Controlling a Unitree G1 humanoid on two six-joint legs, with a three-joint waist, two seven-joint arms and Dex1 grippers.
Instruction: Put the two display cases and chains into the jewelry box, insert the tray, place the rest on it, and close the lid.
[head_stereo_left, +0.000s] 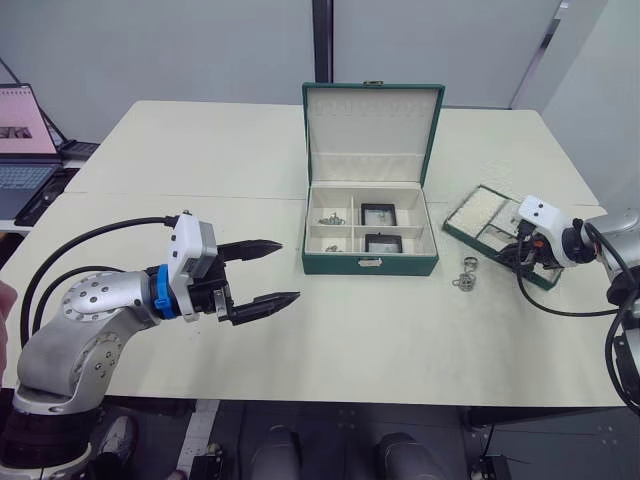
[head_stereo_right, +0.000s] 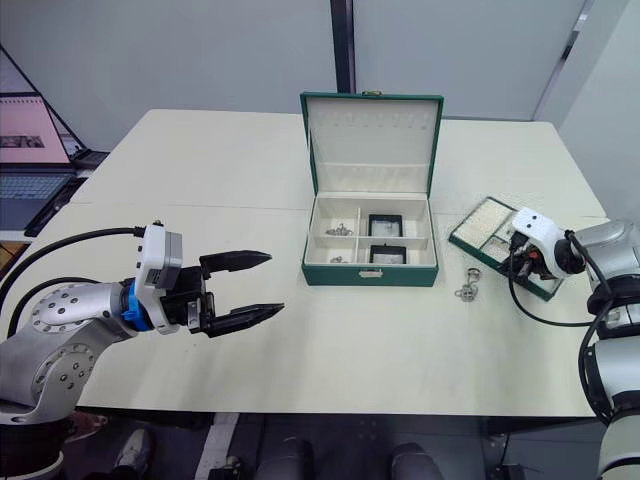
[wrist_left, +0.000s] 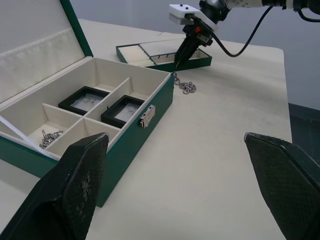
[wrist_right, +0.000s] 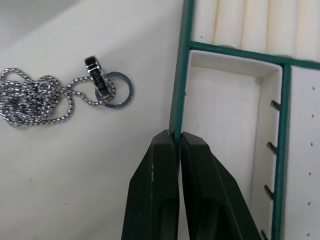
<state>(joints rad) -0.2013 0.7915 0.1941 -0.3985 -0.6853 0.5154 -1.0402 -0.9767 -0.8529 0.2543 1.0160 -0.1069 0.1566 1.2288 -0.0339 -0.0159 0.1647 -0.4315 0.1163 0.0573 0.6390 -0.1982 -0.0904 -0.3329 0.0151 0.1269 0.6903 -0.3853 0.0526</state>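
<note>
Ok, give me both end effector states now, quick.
Left end effector: open, holding nothing, hovering over the table.
Right end effector: closed on the rim of the tray, beside the chain.

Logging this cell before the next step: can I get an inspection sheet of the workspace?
Surface: pale cream table, two tops joined.
Job's things: dark green jewelry box open, lid upright; two black-framed display cases and two chains inside. Green-rimmed tray on the table beside it.
Clutter: silver chain with ring loose on the table.
Grippers: left gripper open, in the air; right gripper shut on the tray's rim.
Cables: black cables along both arms.
Surroundings: open laptop at left.
</note>
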